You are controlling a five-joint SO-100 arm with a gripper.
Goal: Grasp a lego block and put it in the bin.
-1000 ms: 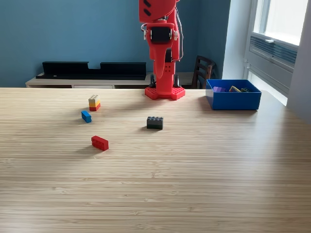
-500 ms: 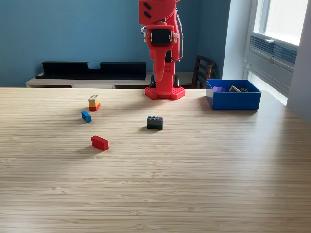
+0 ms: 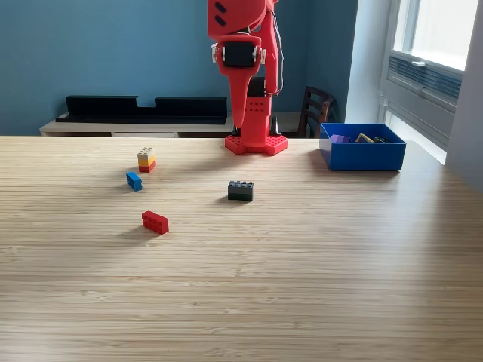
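Observation:
Four lego pieces lie on the wooden table (image 3: 302, 286): a black block (image 3: 240, 191) in the middle, a red block (image 3: 155, 222) nearer the front left, a small blue block (image 3: 134, 181), and a beige-yellow-red stack (image 3: 146, 159) behind it. The blue bin (image 3: 362, 151) stands at the back right with several blocks inside. The red arm (image 3: 240, 53) rises from its base (image 3: 255, 143) at the table's far edge. Its gripper (image 3: 245, 105) hangs folded down in front of the arm, well above and behind every block. I cannot make out how its jaws stand.
Behind the table runs a low sideboard with long black items (image 3: 143, 107). A dark wooden chair (image 3: 317, 109) stands behind the bin. A window and white wall (image 3: 460, 90) close off the exterior view's right.
The arm's upper part with its black motor has swung slightly towards the exterior view's left. The blocks and bin have not moved.

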